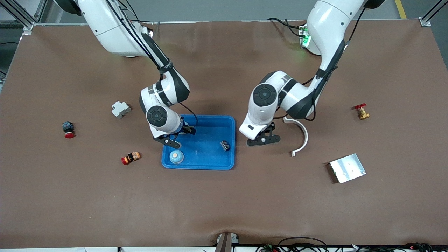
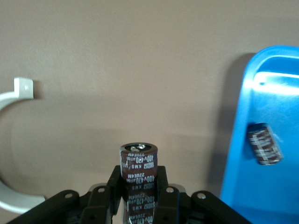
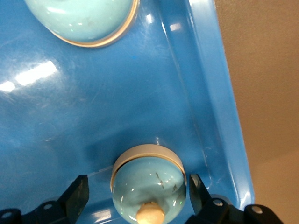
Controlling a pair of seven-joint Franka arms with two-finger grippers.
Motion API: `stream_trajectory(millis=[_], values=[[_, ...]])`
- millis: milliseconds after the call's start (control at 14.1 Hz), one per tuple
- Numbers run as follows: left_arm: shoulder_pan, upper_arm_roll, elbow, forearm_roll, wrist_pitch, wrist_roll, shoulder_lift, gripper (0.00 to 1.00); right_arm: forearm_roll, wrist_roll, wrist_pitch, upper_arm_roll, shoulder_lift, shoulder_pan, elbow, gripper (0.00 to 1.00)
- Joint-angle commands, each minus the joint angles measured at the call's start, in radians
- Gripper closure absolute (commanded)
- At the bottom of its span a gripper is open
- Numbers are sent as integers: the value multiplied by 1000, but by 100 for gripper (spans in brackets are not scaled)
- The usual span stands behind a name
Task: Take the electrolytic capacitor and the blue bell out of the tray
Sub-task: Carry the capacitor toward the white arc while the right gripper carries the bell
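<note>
Right wrist view shows the right gripper [image 3: 136,189] low inside the shallow bright-blue rectangular plastic tray [image 3: 219,93], its two black fingers [image 3: 77,196] spread on either side of a pale-blue domed bell with a cream knob [image 3: 148,175]. One finger stands almost against the dome; the other has a clear gap, so nothing is gripped yet. To do this step well, I would centre the bell between the fingers, close on its widest part just above the base ring, and lift straight up, since the tray's raised rim sits close by and a smooth dome could slip or skid. Farther out from this gripper, a second pale-blue bell [image 3: 79,18] sits in the same tray; keep clear of it. In the left wrist view, the left gripper [image 2: 138,184] is clamped on an upright dark-brown cylindrical electrolytic capacitor [image 2: 138,163] over the brown table [image 2: 140,70], outside the tray. Off to one side a second capacitor of the same kind [image 2: 265,143] lies in the tray, and to the other side lies a white curved plastic piece [image 2: 11,97].
</note>
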Motion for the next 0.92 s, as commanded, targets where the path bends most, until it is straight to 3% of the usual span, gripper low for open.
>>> stream_trajectory(millis=[0, 141, 354, 636, 849], values=[[60, -8, -162, -7, 84, 178, -97, 100, 11, 17, -9, 5, -10, -5, -2, 56], [69, -8, -192, -2, 110, 231, -105, 100, 11, 15, -31, 5, -22, -7, 9, 83], [101, -8, -241, 2, 178, 273, -105, 100, 14, 10, -54, 6, -27, -10, 50, 98], [137, -5, -314, 2, 277, 330, -110, 100, 13, -5, -142, -4, -54, -69, 115, 100], [177, -7, -335, 2, 293, 366, -111, 100, 3, -211, -244, -6, -109, -174, 109, 100]])
